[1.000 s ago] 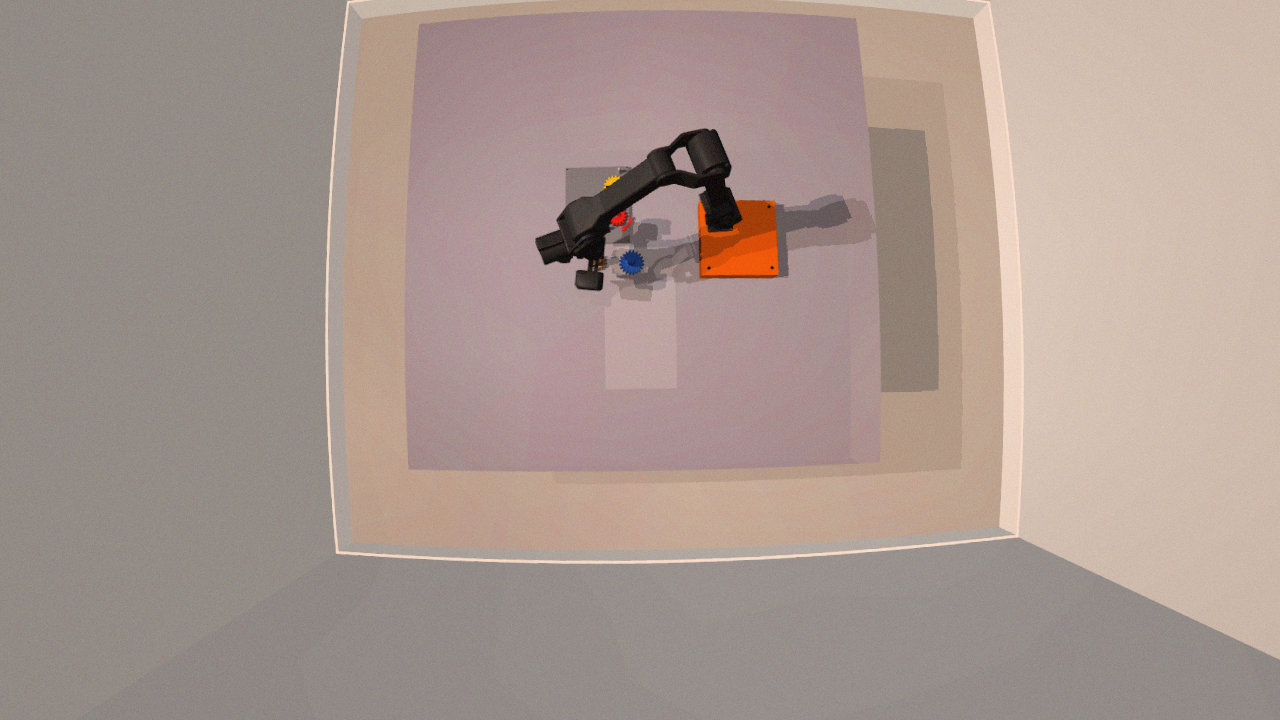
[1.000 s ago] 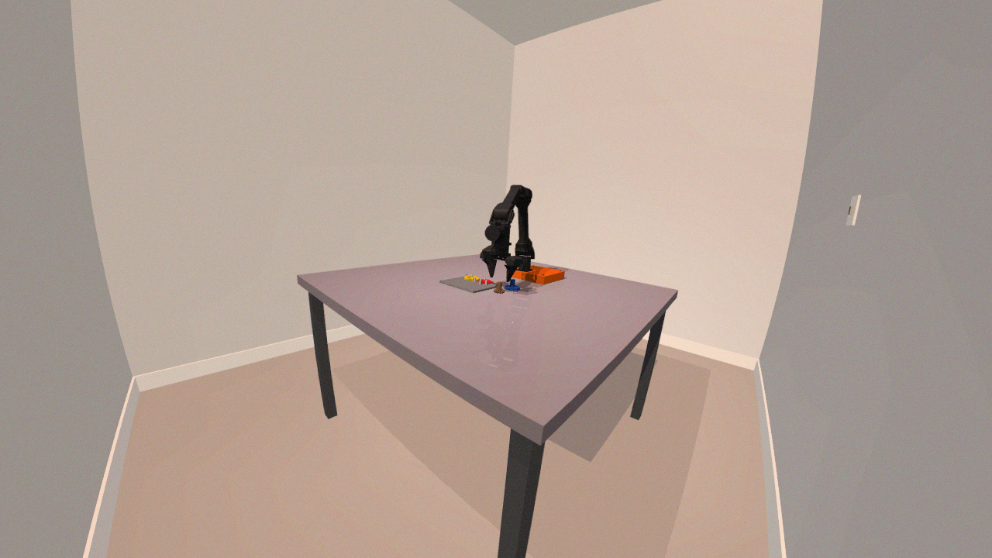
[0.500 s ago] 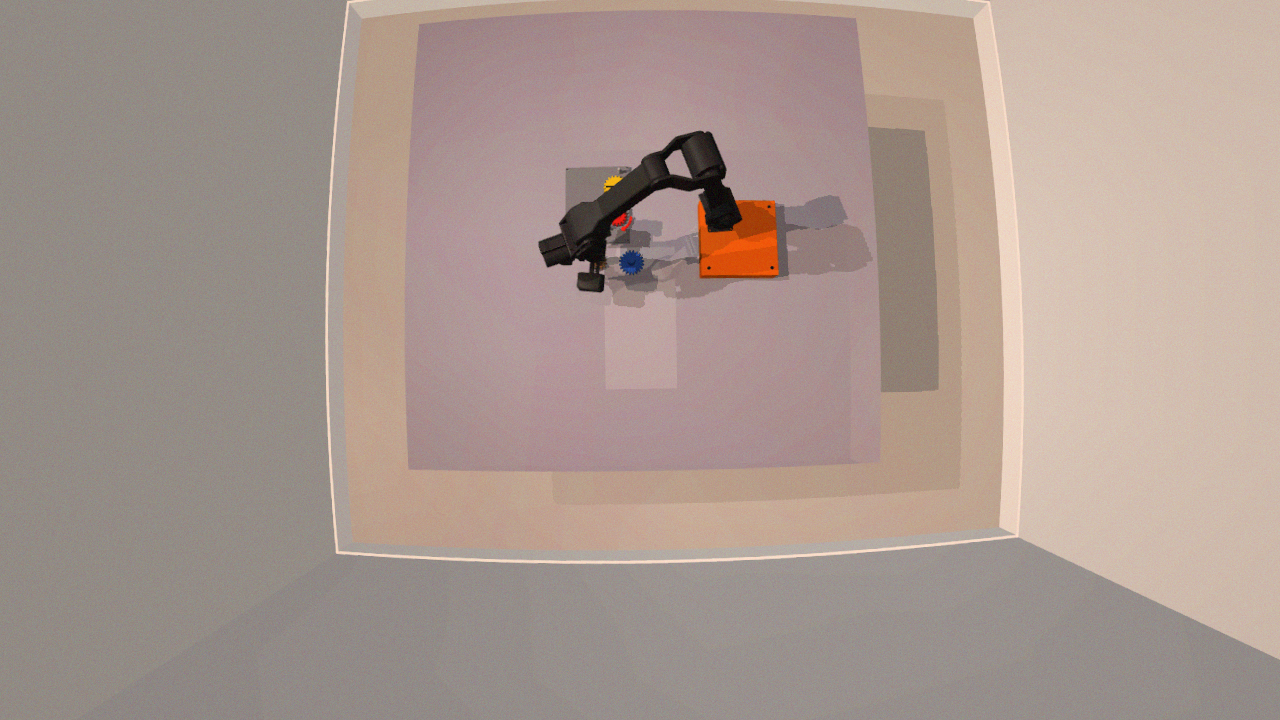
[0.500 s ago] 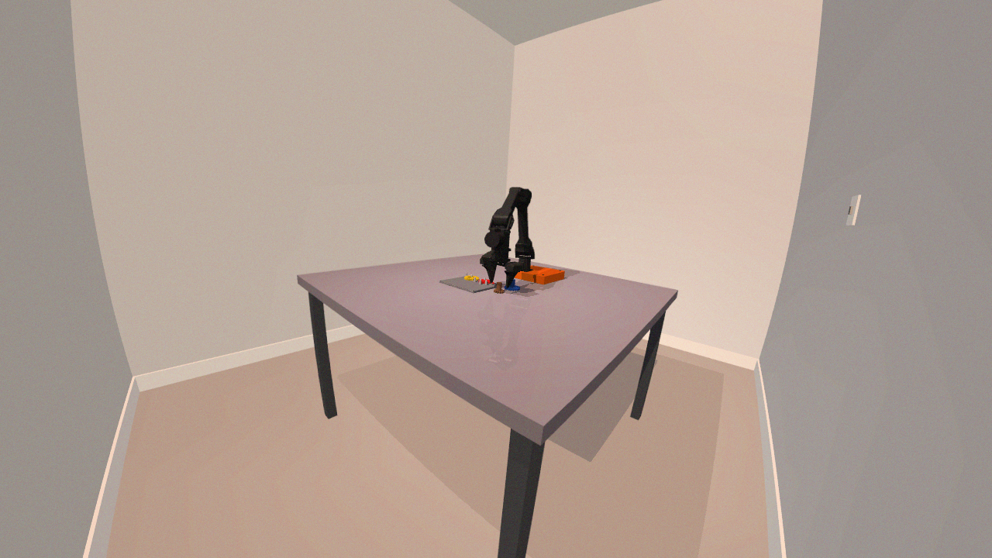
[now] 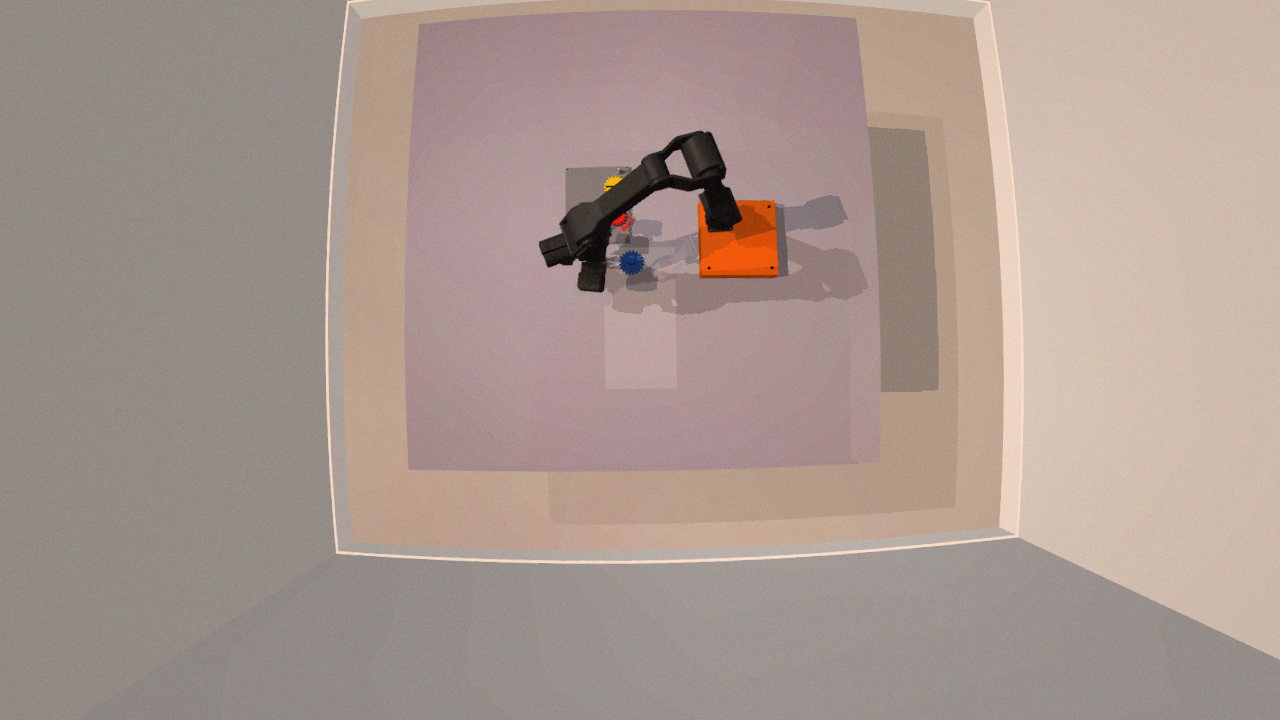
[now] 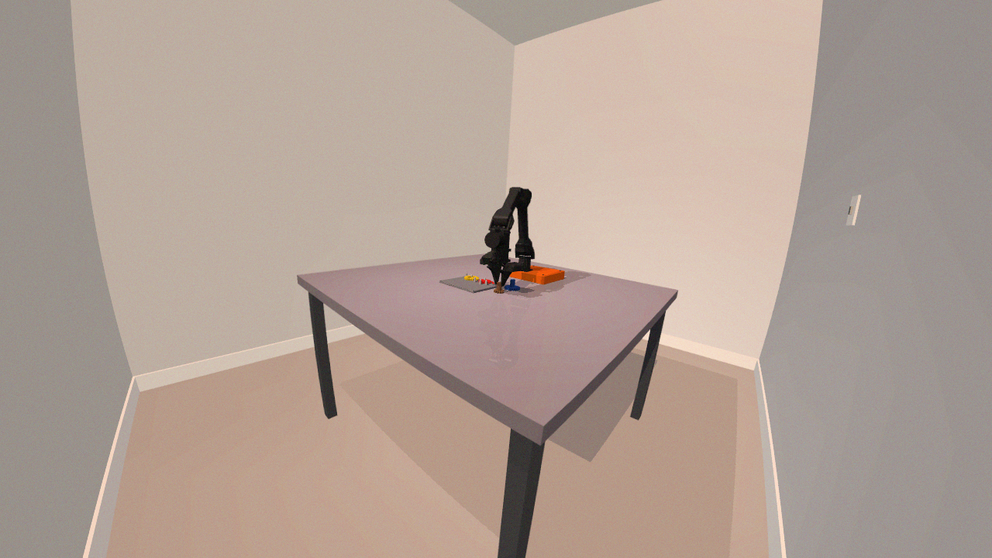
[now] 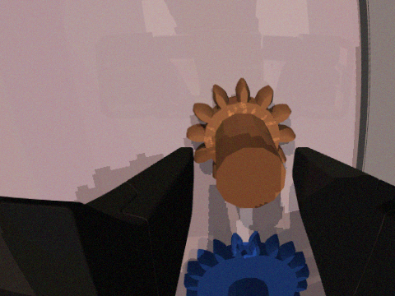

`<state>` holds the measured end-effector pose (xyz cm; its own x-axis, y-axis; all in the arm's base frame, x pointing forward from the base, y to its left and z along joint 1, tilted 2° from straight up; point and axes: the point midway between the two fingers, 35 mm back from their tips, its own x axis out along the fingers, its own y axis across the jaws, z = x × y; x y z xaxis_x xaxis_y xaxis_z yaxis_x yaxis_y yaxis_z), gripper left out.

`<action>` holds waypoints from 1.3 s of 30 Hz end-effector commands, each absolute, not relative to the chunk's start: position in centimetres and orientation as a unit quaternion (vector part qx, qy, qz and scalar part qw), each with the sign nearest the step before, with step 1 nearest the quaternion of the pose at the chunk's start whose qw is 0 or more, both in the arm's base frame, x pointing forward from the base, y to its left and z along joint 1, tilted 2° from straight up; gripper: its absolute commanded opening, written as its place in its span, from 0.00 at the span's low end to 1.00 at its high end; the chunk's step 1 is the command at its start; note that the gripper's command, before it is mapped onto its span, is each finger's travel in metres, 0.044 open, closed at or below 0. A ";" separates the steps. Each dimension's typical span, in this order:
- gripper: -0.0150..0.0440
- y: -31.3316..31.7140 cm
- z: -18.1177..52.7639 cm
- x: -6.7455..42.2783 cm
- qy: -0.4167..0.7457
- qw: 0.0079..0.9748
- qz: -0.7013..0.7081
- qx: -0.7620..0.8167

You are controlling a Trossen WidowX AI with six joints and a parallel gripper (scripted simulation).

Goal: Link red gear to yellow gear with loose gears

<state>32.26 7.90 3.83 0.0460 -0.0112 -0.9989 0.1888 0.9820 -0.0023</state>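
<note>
The fingers [image 6: 498,283] stand apart, one on either side of the brown gear's [image 6: 498,287] [image 7: 250,177] knob, touching neither side; the blue gear [image 5: 631,262] [image 6: 512,285] [image 7: 247,273] stands just beside them on the bench [image 5: 537,385] [image 6: 443,325] [image 7: 62,103].

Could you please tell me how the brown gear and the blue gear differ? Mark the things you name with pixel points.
The brown gear [image 7: 250,177] [image 6: 498,288] is smaller across its teeth than the blue gear [image 5: 631,262] [image 6: 512,285] [image 7: 247,273]. The brown gear's handle stands between the open gripper's [image 7: 243,158] fingertips; the blue gear's does not. Both are toothed, stand on the table and have a round upright handle.
</note>
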 end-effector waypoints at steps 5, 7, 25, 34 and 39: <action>0.37 7.8 3.7 32.2 0.687 0.720 -0.071 0.064; 0.34 7.8 3.7 32.2 0.687 0.720 -0.071 0.064; 0.25 7.6 7.0 33.2 0.669 0.734 -0.082 0.083; 0.25 7.6 8.7 33.4 0.672 0.732 -0.080 0.080; 0.25 7.6 9.7 33.5 0.673 0.731 -0.079 0.078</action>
